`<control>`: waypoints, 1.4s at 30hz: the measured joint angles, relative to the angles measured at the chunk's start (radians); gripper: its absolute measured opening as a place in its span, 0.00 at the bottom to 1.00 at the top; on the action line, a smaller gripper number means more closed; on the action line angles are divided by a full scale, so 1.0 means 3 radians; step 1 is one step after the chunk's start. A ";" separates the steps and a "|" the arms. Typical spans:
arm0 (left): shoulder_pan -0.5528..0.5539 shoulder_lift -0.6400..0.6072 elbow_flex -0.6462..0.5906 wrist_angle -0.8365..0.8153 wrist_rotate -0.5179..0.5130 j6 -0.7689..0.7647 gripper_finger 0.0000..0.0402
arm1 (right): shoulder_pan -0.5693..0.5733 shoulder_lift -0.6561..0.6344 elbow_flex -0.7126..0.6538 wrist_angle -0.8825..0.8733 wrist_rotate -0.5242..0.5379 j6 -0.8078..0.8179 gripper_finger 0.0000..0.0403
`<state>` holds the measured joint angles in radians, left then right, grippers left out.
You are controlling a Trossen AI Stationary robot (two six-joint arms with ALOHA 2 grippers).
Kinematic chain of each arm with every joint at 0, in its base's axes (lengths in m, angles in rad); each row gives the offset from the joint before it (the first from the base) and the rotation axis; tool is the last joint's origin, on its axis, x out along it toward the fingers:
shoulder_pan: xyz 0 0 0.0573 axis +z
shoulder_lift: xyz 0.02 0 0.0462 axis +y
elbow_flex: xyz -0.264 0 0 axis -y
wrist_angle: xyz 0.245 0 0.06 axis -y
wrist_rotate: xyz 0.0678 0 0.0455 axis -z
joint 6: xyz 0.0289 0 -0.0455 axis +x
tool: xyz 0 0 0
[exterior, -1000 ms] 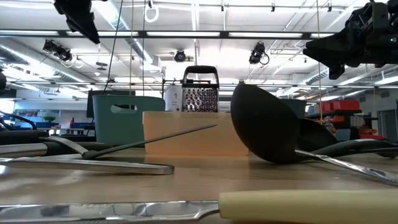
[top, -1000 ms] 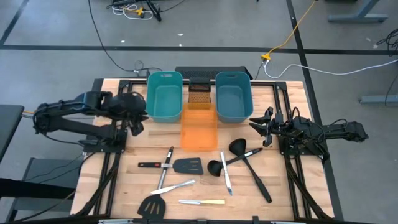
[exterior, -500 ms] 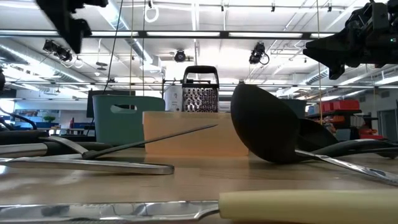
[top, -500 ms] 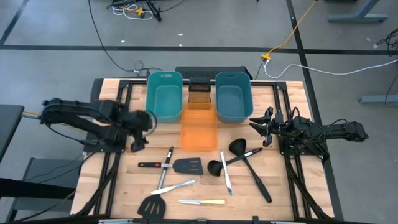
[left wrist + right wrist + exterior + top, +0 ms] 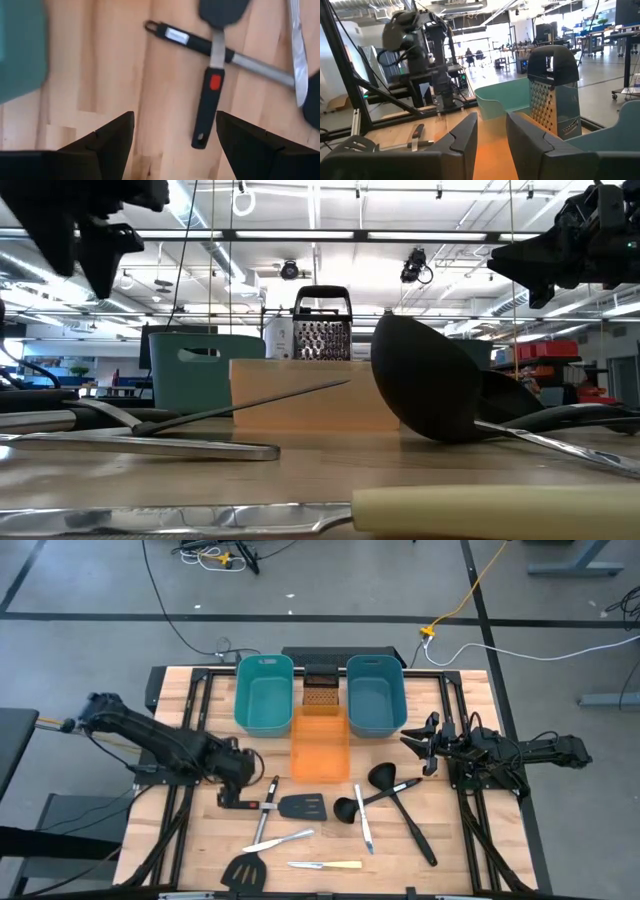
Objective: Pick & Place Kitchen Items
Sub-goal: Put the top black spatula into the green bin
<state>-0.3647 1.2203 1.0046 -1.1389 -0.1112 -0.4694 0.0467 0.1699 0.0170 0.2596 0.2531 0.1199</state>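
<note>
Several kitchen items lie flat on the wooden table (image 5: 200, 840): a slotted spatula (image 5: 300, 806) whose black handle (image 5: 182, 39) is crossed by a red-dotted black handle (image 5: 209, 107), two ladles (image 5: 380, 778), silver knives (image 5: 280, 839) and a cream-handled knife (image 5: 325, 864). My left gripper (image 5: 238, 785) hangs open above the table, pointing down, just on the far side of the two crossed handles. The end of the red-dotted handle shows between its fingers (image 5: 174, 117). My right gripper (image 5: 412, 745) waits open and level at the table's right side, holding nothing (image 5: 491, 120).
Two teal tubs (image 5: 264, 692) (image 5: 375, 692) stand at the far edge with a grater (image 5: 320, 690) between them, and an orange tub (image 5: 320, 745) sits in front of it. A black spatula (image 5: 243, 873) lies at the near edge. Bare wood lies at the near left.
My left gripper has swung from beside the left teal tub toward the table's near edge, sinking and turning about its own axis on the way. It now hangs over the crossed black handles. The utensils have stayed where they were.
</note>
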 joint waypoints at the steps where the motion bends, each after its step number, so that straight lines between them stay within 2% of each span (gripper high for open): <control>1: -0.0062 0.0073 0.0000 0.0035 -0.0001 -0.0022 0.71 | 0.0000 0.0000 0.0001 -0.0001 -0.0001 0.0000 0.28; 11: -0.0345 0.0822 0.0000 0.0485 0.0084 -0.0071 0.71 | 0.0000 0.0002 0.0000 -0.0033 -0.0024 0.0009 0.28; 20: -0.0451 0.1118 0.0000 0.0827 0.0271 -0.0172 0.71 | 0.0000 0.0004 0.0000 -0.0051 -0.0029 0.0073 0.28; 24: -0.0486 0.1257 -0.0002 0.0716 0.0221 -0.0174 0.71 | 0.0001 0.0004 0.0000 -0.0050 -0.0027 0.0067 0.28; 29: -0.0485 0.1282 -0.0303 0.0838 0.0209 -0.0249 0.71 | 0.0000 0.0004 0.0000 -0.0051 -0.0024 0.0066 0.28; 35: -0.0486 0.1202 -0.0685 0.1341 0.0273 -0.0324 0.71 | 0.0000 0.0004 0.0000 -0.0051 -0.0024 0.0066 0.28; 42: -0.0486 0.1184 -0.0805 0.1434 0.0257 -0.0320 0.68 | 0.0000 0.0004 0.0000 -0.0055 -0.0023 0.0059 0.28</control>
<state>-0.5106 1.5757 0.7631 -0.7086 -0.0340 -0.5653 0.0467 0.1711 0.0170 0.2431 0.2462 0.1375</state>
